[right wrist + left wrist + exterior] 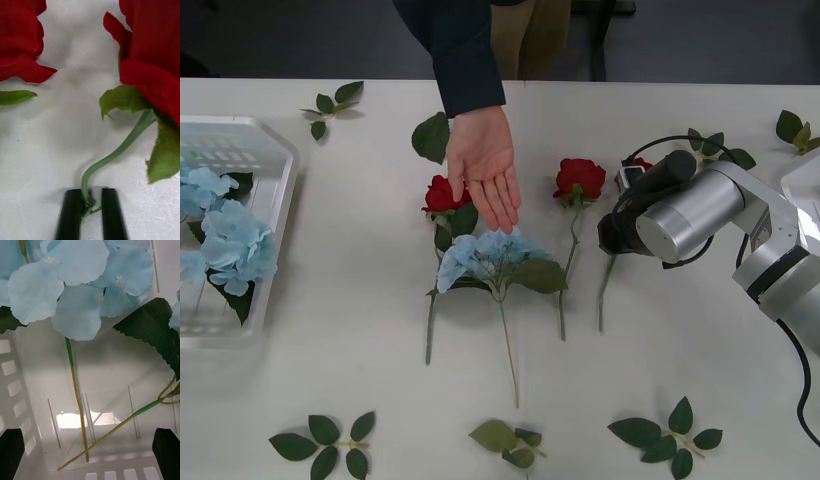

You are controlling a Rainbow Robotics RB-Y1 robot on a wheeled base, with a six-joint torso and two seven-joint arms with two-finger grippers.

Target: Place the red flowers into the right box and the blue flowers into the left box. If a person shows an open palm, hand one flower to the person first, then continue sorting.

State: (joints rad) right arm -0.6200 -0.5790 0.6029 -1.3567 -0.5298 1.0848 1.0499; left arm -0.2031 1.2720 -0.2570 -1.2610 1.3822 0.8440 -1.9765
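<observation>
The right end effector sits low over the right half of the surface, its two black fingers pinching the thin green stem of a red flower just below the bloom. In the front view that rose is mostly hidden behind the silver wrist. A second red flower lies just beside it toward the middle, and a third lies near the centre under the person's open palm, which reaches in from the far edge. A blue flower lies at the centre, its petals just below the fingertips.

The rose looks light and floppy. The wire-like stem will probably bend and swing, and a pinch this near the head should keep the bloom from drooping. The stem is narrow and smooth, so it could slip or twist in the grip.

The left end effector is spread wide above the left box at the surface's left edge, where blue flowers already lie, stems across the slotted bottom.

The right box shows as a white rim at the right edge. Loose leaf sprigs dot the near and far edges. There is open room between the held rose and the palm, though the second rose lies along that path.
</observation>
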